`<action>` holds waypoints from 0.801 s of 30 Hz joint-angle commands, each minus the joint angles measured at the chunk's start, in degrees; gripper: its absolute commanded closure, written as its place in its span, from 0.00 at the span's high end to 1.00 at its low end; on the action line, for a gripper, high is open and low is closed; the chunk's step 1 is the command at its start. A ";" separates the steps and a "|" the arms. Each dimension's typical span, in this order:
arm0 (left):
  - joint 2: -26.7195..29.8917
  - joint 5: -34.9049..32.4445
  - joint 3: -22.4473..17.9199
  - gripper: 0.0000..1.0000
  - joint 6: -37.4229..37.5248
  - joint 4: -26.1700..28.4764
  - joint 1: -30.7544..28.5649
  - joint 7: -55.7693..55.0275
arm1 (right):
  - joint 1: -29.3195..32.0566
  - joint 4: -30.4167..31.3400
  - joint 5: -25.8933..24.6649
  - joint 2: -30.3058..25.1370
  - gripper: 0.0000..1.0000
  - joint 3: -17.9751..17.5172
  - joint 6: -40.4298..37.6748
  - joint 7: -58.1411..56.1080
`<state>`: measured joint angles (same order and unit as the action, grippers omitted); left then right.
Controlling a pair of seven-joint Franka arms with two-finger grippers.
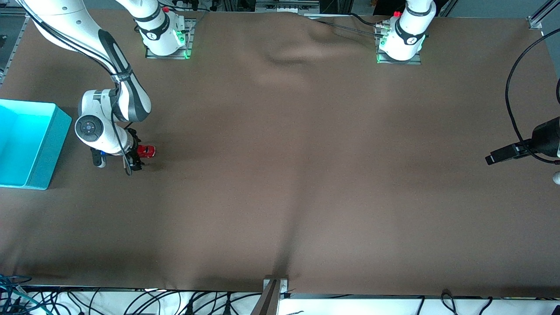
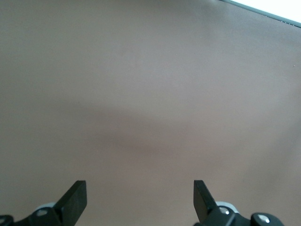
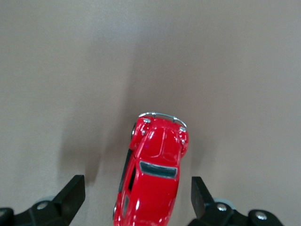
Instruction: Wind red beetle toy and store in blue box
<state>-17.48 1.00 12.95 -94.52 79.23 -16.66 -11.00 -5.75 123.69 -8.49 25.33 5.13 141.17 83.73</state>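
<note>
The red beetle toy (image 1: 146,151) stands on its wheels on the brown cloth, a short way from the blue box (image 1: 49,146) toward the table's middle. My right gripper (image 1: 138,152) is low over it and open. In the right wrist view the toy (image 3: 155,179) lies between the two black fingertips (image 3: 75,187) with a gap on each side, its chrome bumper pointing away from the palm. The right gripper (image 3: 137,183) touches nothing. My left gripper (image 2: 140,188) is open over bare cloth and holds nothing. The box lies at the right arm's end of the table, its cyan inside empty.
My black left gripper juts in at the left arm's end of the table. The cloth has a wrinkle (image 1: 297,54) between the two bases. A metal bracket (image 1: 275,288) sits at the table edge nearest the front camera.
</note>
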 commanded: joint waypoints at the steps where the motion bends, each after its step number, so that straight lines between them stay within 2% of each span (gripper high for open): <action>1: 0.69 0.76 0.24 1.00 1.09 -0.40 -0.48 1.24 | 0.22 0.24 -0.83 -0.10 0.61 -0.29 0.25 2.58; 2: 0.69 0.76 0.24 1.00 1.09 -0.40 -0.48 1.24 | 0.22 0.15 -0.83 -0.19 0.30 -0.21 0.16 3.54; 3: 0.69 0.76 0.24 1.00 1.00 -0.40 -0.48 1.24 | 0.22 0.15 -0.83 -0.19 0.15 -0.21 0.16 4.25; 4: 0.69 0.76 0.24 1.00 1.00 -0.40 -0.48 1.24 | 0.22 0.15 -0.83 -0.19 0.04 -0.21 0.16 4.60; 5: 0.69 0.76 0.24 1.00 1.00 -0.40 -0.48 1.24 | 0.22 0.15 -0.83 -0.19 0.00 -0.21 0.16 4.78; 24: 0.69 0.76 0.24 1.00 1.00 -0.40 -0.48 1.24 | 0.22 -0.20 -0.83 -0.63 0.00 -0.21 0.07 5.40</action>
<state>-17.48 1.00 12.94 -94.52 79.23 -16.66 -11.00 -5.71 123.56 -8.49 25.00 5.15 141.11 87.68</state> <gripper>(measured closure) 0.000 0.529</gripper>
